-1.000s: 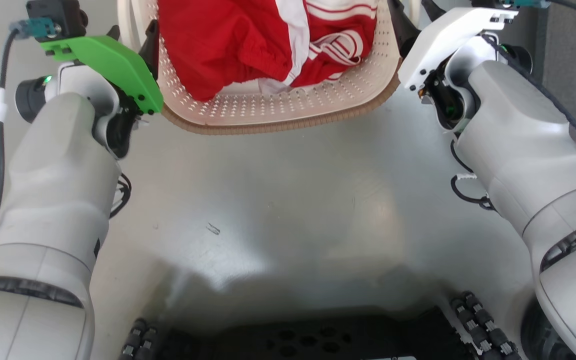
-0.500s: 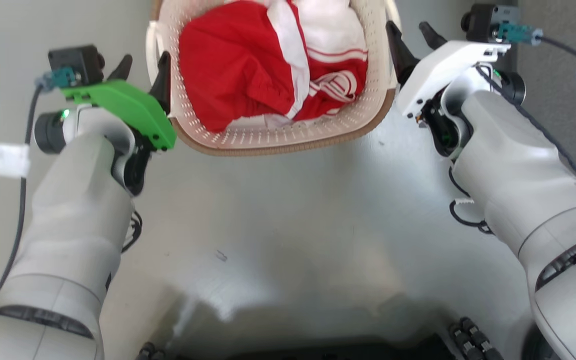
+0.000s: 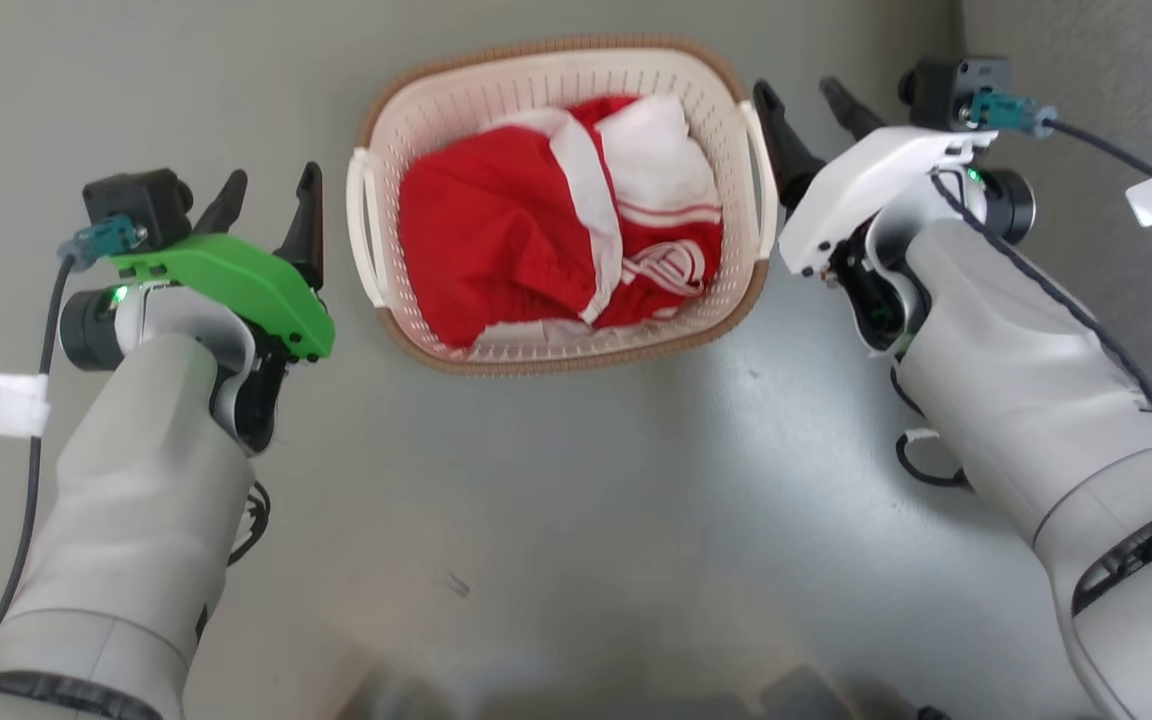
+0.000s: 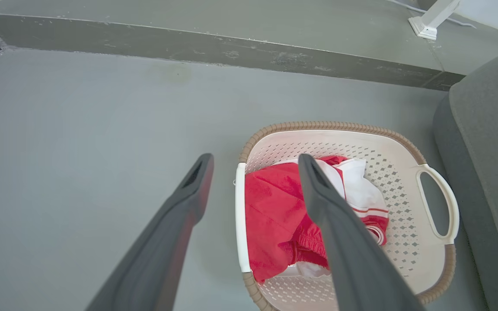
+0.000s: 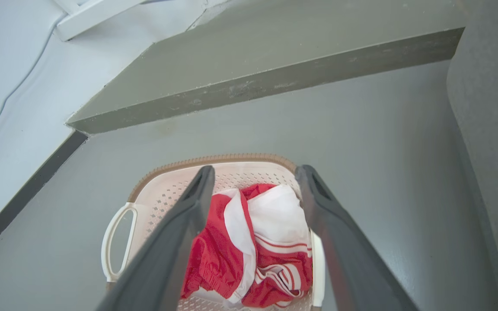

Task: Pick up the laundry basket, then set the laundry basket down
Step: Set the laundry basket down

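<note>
The laundry basket [image 3: 536, 90] stands upright on the grey floor, cream with a brown rim and red-and-white clothing [image 3: 496, 240] inside. My left gripper [image 3: 273, 182] is open just left of the basket's left handle [image 3: 364, 230], not touching it. On the other side my right gripper [image 3: 798, 92] is open beside the right handle [image 3: 762, 170], also apart from it. In the left wrist view the open gripper [image 4: 255, 157] looks down over the basket [image 4: 331, 126]. The right wrist view shows its open gripper [image 5: 255, 169] above the basket [image 5: 214, 157].
A grey upholstered seat [image 4: 486, 151] stands close to the basket's right side. Behind the basket runs a raised grey step [image 5: 253, 82]. A white furniture foot [image 4: 430, 19] rests on top of it. Open floor lies left of the basket and in front of it.
The head camera has pulled back, so the whole basket now shows. Both grippers, which straddled the handles, now stand a little off them.
</note>
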Robot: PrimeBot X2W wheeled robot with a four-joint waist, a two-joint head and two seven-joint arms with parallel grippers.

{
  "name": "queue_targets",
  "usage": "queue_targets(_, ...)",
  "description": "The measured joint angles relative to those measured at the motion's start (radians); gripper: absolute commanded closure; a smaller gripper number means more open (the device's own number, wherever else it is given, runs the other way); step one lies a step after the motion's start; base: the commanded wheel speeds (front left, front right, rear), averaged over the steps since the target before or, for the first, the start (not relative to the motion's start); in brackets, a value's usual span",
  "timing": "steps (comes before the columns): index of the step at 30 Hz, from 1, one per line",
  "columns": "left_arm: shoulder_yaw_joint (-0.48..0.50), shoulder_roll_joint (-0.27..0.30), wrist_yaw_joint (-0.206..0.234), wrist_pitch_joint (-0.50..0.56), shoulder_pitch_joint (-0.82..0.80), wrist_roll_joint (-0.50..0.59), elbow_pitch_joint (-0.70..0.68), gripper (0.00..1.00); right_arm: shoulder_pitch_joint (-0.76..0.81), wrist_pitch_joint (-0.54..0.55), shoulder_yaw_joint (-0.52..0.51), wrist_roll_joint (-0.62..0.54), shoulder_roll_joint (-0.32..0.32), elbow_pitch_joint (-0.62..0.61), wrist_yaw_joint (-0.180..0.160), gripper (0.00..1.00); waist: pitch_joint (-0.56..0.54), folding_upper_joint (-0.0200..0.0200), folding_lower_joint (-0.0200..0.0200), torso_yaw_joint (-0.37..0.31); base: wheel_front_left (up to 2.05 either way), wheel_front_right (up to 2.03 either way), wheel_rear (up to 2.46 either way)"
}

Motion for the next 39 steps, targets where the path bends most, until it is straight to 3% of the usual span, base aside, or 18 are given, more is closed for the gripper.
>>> queue_targets(10,0.09,0.067,0.001,0.0,0.06,0.031,-0.151,0.0,0.09,0.0,-0.093,-0.092,-0.034,-0.182,-0.072,0.0,-0.13,0.0,0.0,-0.002,0.0,0.0,0.0)
queue_targets(17,0.139,0.077,0.028,0.0,0.178,0.084,-0.268,0.0,0.195,0.0,-0.164,-0.163,-0.06,-0.301,-0.122,0.0,-0.22,0.0,0.0,-0.013,0.0,0.0,0.0)
queue_targets(25,0.169,0.077,0.068,0.0,0.308,0.16,-0.402,0.0,0.334,0.0,-0.231,-0.261,-0.095,-0.43,-0.149,0.0,-0.325,0.0,-0.0001,-0.023,0.0,0.0,0.0)
queue_targets(39,0.175,0.055,0.116,0.0,0.57,0.23,-0.568,0.0,0.595,0.0,-0.287,-0.344,-0.111,-0.56,-0.159,0.0,-0.503,0.0,0.0,-0.03,0.0,0.0,0.0)
